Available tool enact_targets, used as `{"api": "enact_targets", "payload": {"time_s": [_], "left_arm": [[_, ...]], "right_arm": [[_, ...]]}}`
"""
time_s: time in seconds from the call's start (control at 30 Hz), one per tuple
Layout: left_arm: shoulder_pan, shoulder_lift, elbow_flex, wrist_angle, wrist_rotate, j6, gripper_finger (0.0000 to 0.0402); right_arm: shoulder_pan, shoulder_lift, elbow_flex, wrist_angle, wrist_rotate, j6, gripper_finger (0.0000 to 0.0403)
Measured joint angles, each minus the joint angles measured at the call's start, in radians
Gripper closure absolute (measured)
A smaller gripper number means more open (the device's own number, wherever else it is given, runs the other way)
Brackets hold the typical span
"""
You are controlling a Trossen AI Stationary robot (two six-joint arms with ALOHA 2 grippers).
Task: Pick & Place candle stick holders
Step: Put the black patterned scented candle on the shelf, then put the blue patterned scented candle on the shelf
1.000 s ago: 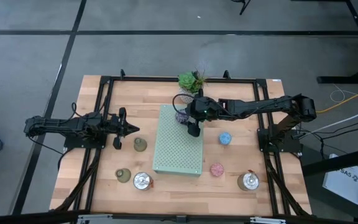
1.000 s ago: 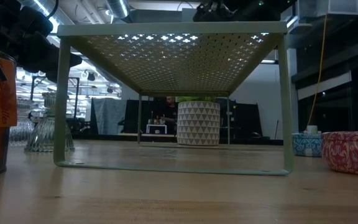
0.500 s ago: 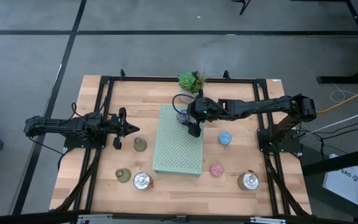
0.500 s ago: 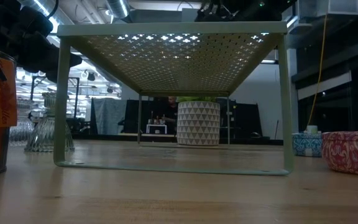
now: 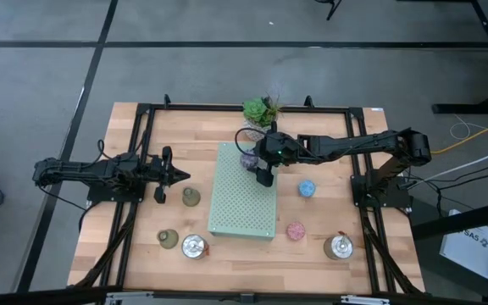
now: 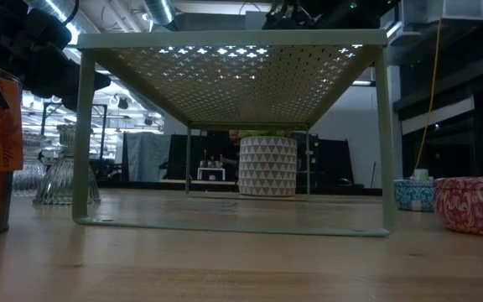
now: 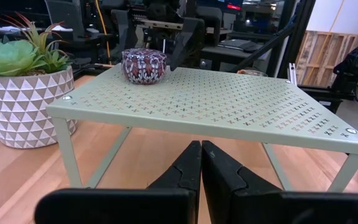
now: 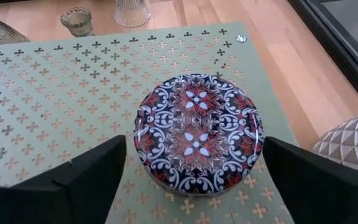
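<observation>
- The right hand (image 5: 255, 168) reached over the far corner of the pale green perforated rack (image 5: 242, 203), its fingers (image 8: 86, 177) spread wide on either side of the purple holder (image 8: 197, 132), not touching it
- The purple holder, with a red, white and dark floral lid, sat on top of the rack near its far corner, just in front of the succulent (image 5: 260, 110) in its white patterned pot (image 7: 25, 106)
- The left hand (image 5: 176, 176) waited well above the tabletop (image 5: 134, 254) to the left of the rack, its fingers (image 7: 188, 168) pressed together and pointing toward the rack
- An olive-green holder (image 5: 191, 197) stood on the tabletop just beyond the left hand's tips, between the hand and the rack
- A second olive-green holder (image 5: 168, 239) and a shiny silver holder (image 5: 194, 246) stood side by side near the front left corner of the rack
- The blue holder (image 5: 307, 188) stood on the tabletop to the right of the rack, near the right arm
- The pink holder (image 5: 295, 230) stood nearer the front edge, right of the rack's front corner
- The other silver holder (image 5: 340, 246) stood farther right, well apart from the pink one
- In the low view the pink holder (image 6: 475, 204) and blue holder (image 6: 414, 194) showed at the right, with the pot visible under the rack
</observation>
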Motion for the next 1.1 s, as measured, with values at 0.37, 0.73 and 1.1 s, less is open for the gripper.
{"api": "enact_targets", "payload": {"time_s": [0.37,0.73,1.1], "left_arm": [[0.0,0.0,0.0,0.0,0.0,0.0,0.0395],[0.0,0.0,0.0,0.0,0.0,0.0,0.0395],[0.0,0.0,0.0,0.0,0.0,0.0,0.0395]], "right_arm": [[-0.008,-0.041,0.001,0.041,-0.035,-0.035,0.0023],[-0.007,-0.184,0.0,-0.002,-0.206,-0.082,0.0023],[0.046,-0.227,0.0,-0.22,-0.272,-0.039,0.0023]]}}
